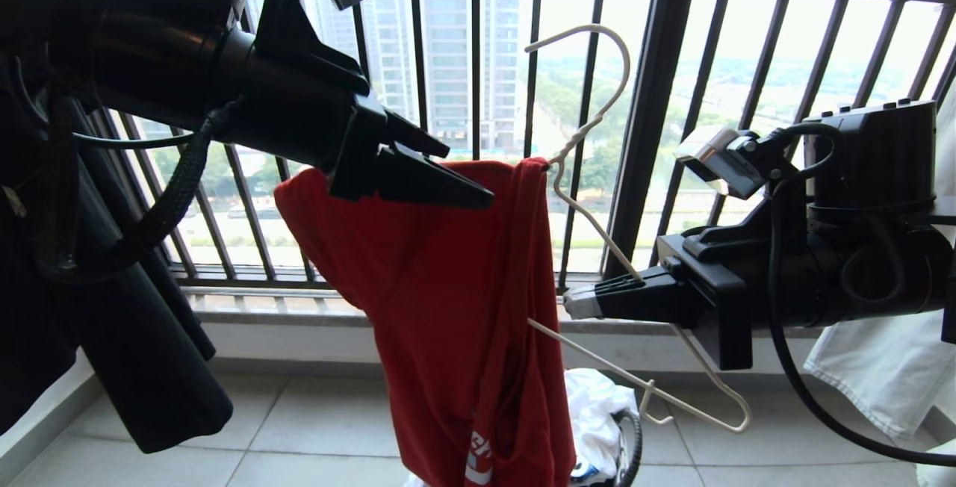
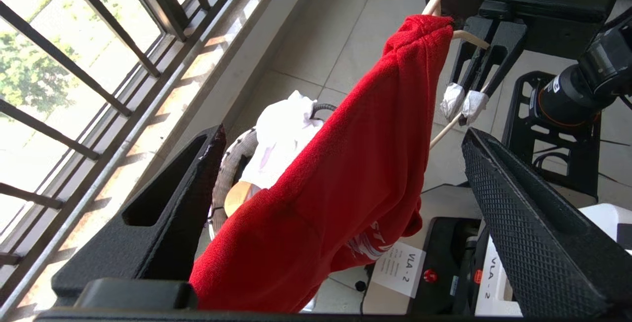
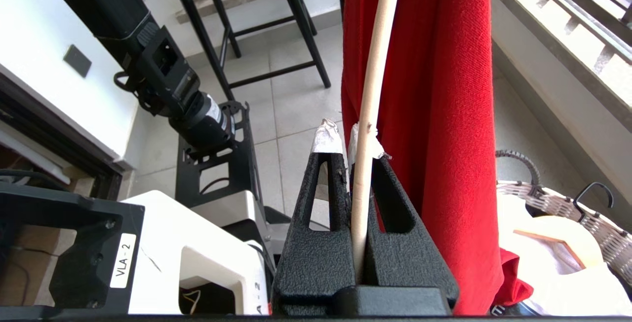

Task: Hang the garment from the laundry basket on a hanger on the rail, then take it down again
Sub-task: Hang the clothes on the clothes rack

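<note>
The garment (image 1: 448,308), a red T-shirt, hangs bunched over one arm of the off-white wire hanger (image 1: 590,221), its hook pointing up in front of the window. My right gripper (image 1: 571,302) is shut on the hanger's other arm; the right wrist view shows the hanger (image 3: 370,90) pinched between the taped fingertips (image 3: 326,137). My left gripper (image 1: 469,175) is open at the garment's top edge. In the left wrist view the garment (image 2: 345,174) runs between the spread fingers (image 2: 197,164). The laundry basket (image 1: 631,435) stands on the floor below. The rail is out of view.
A dark barred window railing (image 1: 478,61) is close behind the hanger. White laundry (image 1: 594,405) fills the basket. A white cloth (image 1: 881,367) hangs at the right and a black garment (image 1: 149,367) at the left. A stool (image 3: 276,16) and my base (image 3: 187,262) stand behind.
</note>
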Tool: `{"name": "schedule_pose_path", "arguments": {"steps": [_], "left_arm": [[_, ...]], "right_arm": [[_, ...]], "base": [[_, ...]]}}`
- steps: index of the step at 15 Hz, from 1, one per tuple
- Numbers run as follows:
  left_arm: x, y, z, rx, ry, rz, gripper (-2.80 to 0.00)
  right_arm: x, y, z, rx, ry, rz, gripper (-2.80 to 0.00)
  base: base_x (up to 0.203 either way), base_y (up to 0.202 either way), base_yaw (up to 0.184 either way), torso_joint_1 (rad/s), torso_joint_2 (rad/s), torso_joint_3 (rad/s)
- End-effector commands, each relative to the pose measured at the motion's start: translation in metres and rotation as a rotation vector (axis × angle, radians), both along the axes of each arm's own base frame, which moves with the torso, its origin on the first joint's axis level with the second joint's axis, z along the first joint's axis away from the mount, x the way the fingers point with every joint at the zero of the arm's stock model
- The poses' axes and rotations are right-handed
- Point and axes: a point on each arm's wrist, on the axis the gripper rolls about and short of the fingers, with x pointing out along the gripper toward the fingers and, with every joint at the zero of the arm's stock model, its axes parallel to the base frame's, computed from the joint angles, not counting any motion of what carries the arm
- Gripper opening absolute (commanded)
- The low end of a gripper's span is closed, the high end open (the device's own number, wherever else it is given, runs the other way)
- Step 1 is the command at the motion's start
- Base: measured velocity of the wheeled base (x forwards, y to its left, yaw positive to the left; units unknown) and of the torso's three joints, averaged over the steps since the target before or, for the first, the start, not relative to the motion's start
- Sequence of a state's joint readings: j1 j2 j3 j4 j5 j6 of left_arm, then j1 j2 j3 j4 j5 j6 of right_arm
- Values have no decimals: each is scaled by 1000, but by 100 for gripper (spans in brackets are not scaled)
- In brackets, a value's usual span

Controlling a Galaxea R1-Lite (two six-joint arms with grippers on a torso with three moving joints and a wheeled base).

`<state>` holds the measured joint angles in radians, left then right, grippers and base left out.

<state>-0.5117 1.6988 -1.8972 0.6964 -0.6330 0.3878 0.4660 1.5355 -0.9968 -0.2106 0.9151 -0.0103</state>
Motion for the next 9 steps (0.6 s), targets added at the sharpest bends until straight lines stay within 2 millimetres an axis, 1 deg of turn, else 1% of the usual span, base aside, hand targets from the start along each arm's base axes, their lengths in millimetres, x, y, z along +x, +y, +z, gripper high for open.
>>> {"name": "schedule_pose_path", "arguments": {"steps": [1, 6, 7, 9], "left_arm": [[3, -1, -9, 29, 10, -11, 0], [-1, 1, -9, 54, -23, -25, 0], [-4, 2, -9, 73, -23, -35, 0], [-13, 8, -3, 90, -51, -44, 0]], "right_arm": [[0, 0, -1, 0, -1, 5, -280], [-1, 0, -2, -4, -2, 8, -280], [0, 0, -2, -8, -24, 12, -280], [3, 2, -2, -11, -45, 15, -280]], "base": [[0, 0, 0, 0, 0, 0], [0, 0, 0, 0, 0, 0], [0, 0, 0, 0, 0, 0], [0, 0, 0, 0, 0, 0]]}}
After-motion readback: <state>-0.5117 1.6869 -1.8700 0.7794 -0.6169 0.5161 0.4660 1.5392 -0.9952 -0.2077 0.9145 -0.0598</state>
